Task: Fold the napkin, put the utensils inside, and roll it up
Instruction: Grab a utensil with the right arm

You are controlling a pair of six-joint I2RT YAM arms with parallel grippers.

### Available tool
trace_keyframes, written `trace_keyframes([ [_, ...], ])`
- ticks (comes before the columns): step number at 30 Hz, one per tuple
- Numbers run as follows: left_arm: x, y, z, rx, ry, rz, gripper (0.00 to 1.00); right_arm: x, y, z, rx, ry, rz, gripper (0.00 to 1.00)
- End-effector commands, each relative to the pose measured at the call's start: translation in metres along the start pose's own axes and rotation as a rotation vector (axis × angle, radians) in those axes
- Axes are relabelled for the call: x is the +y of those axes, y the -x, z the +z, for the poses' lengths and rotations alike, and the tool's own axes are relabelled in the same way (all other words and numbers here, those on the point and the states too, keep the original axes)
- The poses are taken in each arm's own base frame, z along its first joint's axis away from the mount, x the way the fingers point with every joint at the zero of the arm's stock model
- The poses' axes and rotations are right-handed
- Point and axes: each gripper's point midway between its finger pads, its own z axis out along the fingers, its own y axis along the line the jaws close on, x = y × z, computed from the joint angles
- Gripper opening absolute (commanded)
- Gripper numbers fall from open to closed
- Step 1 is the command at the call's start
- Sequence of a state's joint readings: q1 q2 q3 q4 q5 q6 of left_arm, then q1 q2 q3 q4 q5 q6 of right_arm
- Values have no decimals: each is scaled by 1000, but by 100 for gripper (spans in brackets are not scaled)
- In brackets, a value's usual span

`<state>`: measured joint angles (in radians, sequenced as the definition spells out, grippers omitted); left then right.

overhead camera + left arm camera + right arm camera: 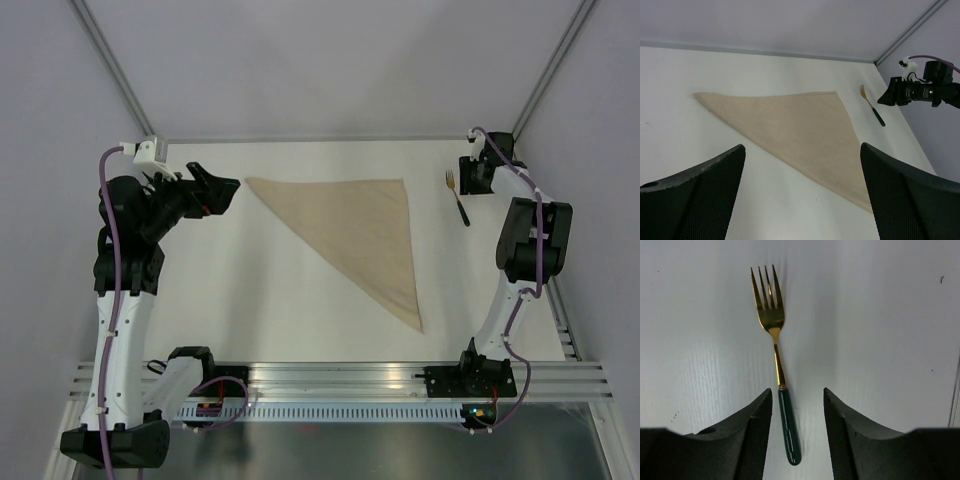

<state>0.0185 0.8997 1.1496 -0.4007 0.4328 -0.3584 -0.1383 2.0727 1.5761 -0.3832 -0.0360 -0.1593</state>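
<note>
Only your right wrist view catches it — fork (pixel 776 365) handle lies inside the part-open right end effector (pixel 797 402); left end effector (pixel 802 152) gapes wide.

Wide bare table (pixel 250 300) lies open near-left of the napkin (pixel 355 235). Right of the napkin, the fork (pixel 458 196) and the right gripper (pixel 797 395) straddling its handle fill the narrow strip. The left gripper (pixel 222 195), fingers spread, hovers high, clear of the napkin.

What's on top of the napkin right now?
Nothing visible on the napkin; its folded inside is hidden. The fork lies apart on the table, below the right gripper.
</note>
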Motion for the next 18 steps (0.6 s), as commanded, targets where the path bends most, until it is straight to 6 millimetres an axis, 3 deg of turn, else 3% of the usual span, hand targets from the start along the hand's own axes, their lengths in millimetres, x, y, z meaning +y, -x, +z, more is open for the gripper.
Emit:
trace_keyframes([
  [1, -14, 10, -3, -38, -63, -4, 100, 1, -2, -10, 11, 66, -21, 52],
  [10, -12, 8, -1, -31, -60, -4, 100, 2, -11, 1, 43, 111, -29, 51],
  [18, -12, 8, 0, -26, -63, -5, 100, 3, -32, 9, 97, 114, -45, 48],
])
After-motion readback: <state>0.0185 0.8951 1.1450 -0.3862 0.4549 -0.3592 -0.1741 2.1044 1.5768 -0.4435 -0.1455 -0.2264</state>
